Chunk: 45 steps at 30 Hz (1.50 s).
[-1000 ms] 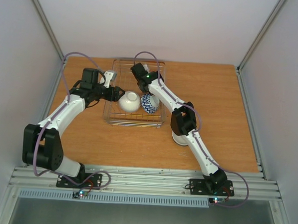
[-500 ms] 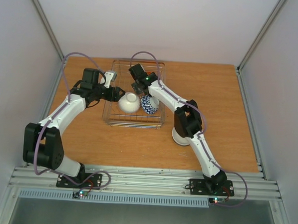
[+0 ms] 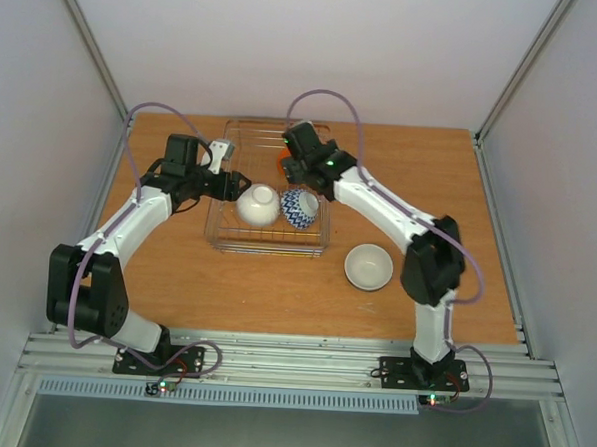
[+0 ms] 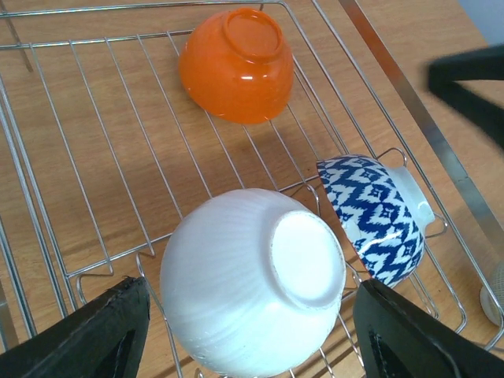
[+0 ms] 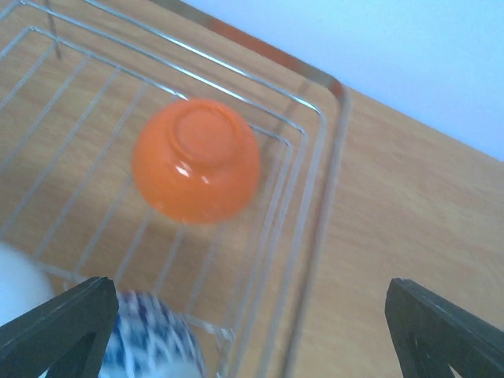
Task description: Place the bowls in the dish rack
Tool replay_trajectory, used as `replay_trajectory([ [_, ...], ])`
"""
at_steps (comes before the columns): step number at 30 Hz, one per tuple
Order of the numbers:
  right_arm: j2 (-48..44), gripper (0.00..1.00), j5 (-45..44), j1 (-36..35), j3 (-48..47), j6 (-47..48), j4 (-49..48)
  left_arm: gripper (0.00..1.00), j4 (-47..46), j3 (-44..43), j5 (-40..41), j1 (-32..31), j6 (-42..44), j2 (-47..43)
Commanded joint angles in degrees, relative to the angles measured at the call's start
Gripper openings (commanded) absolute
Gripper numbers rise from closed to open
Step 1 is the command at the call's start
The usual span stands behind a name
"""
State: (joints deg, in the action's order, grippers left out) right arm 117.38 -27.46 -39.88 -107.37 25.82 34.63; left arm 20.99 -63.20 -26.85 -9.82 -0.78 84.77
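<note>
Silver wire dish rack, flat on the desk. Toward its far end, orange bowl, upside down. At its near end, among tines, ribbed white bowl, foot up; just right, blue-white zigzag bowl, tipped sideways. Outside its near right corner, plain white bowl, upright.

- Dish rack: thin metal wire, bright silver, smooth, reflective.
- Orange bowl: smooth wall, high gloss, showed sharp white highlights.
- White bowl: finely ribbed wall, satin sheen; foot was flat and smooth.
- Blue-white bowl: smooth glazed look, zigzag pattern under gloss.
- Bowl on table, right of rack: plain white, smooth.
- Table: wood grain, warm brown, low sheen.
- Left gripper: fingers were matt black, fine-grained plastic.
- Near rail: ribbed metal, dull silver.
</note>
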Motion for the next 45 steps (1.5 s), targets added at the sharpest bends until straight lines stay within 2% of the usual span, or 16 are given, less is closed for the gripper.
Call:
replay_trajectory([
  [1,-15.46,0.9,-1.47,0.14,12.76,-11.7,3.45,0.71,0.27,-1.9,-1.45,-0.12,0.69,0.52],
  [3,-22.02,0.82,-1.18,0.15,18.52,-15.34,6.56,0.71,0.28,-1.97,-1.88,-0.19,0.69,0.63],
  [11,-39.62,0.61,1.38,0.15,32.85,-27.3,21.71,0.7,0.73,-2.28,-2.2,-0.97,0.68,0.81],
  [16,-46.64,0.57,2.77,0.19,41.25,-36.47,31.34,0.71,0.89,-2.27,-2.04,-1.24,0.69,0.97],
  [19,-50.0,0.57,4.99,0.16,47.06,-39.94,32.24,0.71,0.89,-2.35,-2.01,-1.62,0.69,1.6],
  [26,-51.83,0.57,6.55,0.15,54.95,-44.28,30.8,0.71,1.19,-2.5,-1.63,-2.95,0.69,2.56],
  [33,-47.94,0.54,7.16,0.48,59.77,-44.81,25.37,0.7,1.55,-2.52,-1.43,-3.58,0.69,2.4],
  [40,-45.98,0.48,6.66,0.8,60.72,-44.65,23.21,0.7,1.63,-2.53,-1.03,-3.7,0.69,2.22],
  [45,-45.92,0.4,5.72,1.0,60.28,-44.63,23.54,0.7,1.73,-2.5,-0.77,-3.77,0.69,2.28],
])
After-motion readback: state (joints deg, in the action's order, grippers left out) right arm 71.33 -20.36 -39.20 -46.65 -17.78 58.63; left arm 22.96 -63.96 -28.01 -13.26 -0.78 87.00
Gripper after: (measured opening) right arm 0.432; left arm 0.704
